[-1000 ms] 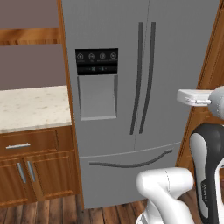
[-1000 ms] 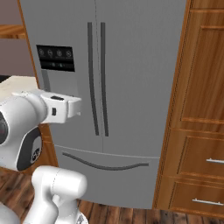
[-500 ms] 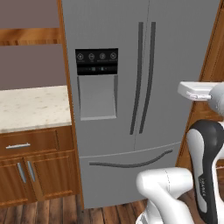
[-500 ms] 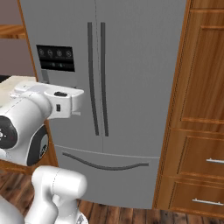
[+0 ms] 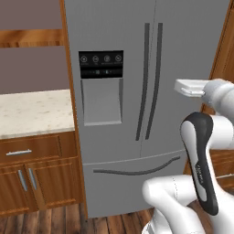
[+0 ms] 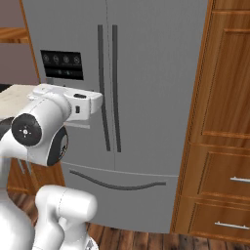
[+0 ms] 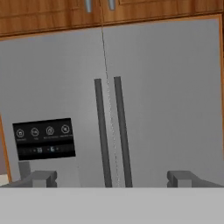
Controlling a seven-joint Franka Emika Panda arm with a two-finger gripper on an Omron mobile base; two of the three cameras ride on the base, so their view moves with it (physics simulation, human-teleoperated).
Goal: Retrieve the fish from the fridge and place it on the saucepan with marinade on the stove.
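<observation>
Fridge flanked by bench and cabinets
The fridge [image 5: 146,105] is set between the bench [image 5: 32,112] (left) and tall cabinets [image 6: 227,127].

Even, flat rendered light; no glare on fridge [image 5: 137,91]; faint shadows; slightly soft, low-resolution edges.

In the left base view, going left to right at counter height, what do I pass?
Marble countertop → dispenser panel on the fridge → left door handle → right door handle → the robot's hand.

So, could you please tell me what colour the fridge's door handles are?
Dark grey handles on the grey fridge, clearest in the hand view.
</observation>
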